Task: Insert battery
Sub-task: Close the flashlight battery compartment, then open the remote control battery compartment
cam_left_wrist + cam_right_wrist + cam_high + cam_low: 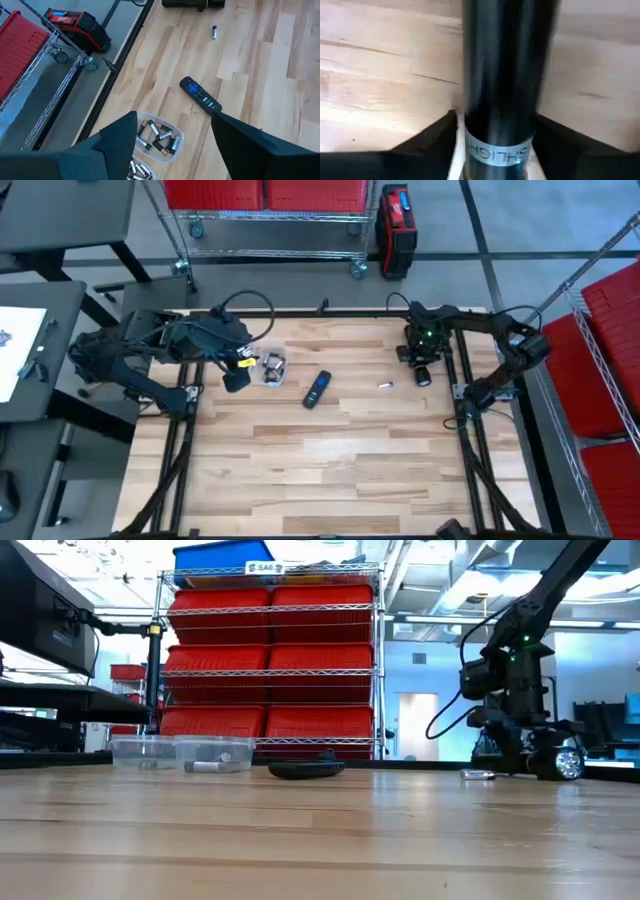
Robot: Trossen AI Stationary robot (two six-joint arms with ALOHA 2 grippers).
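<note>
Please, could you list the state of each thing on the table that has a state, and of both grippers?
Black cylindrical flashlight: between the right gripper's fingers.
Black remote control: lying flat, untouched.
Loose silver battery: lying on the wood, apart.
Clear plastic container: open, batteries inside.
Left gripper: open, empty, above the container.
Right gripper: shut on the flashlight.

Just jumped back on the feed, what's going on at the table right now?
The right gripper is shut on a black flashlight at the table's far right. The left gripper hangs open above the clear container of batteries, holding nothing. A remote lies mid-table, with one loose battery between it and the flashlight. No battery has been picked up yet.
</note>
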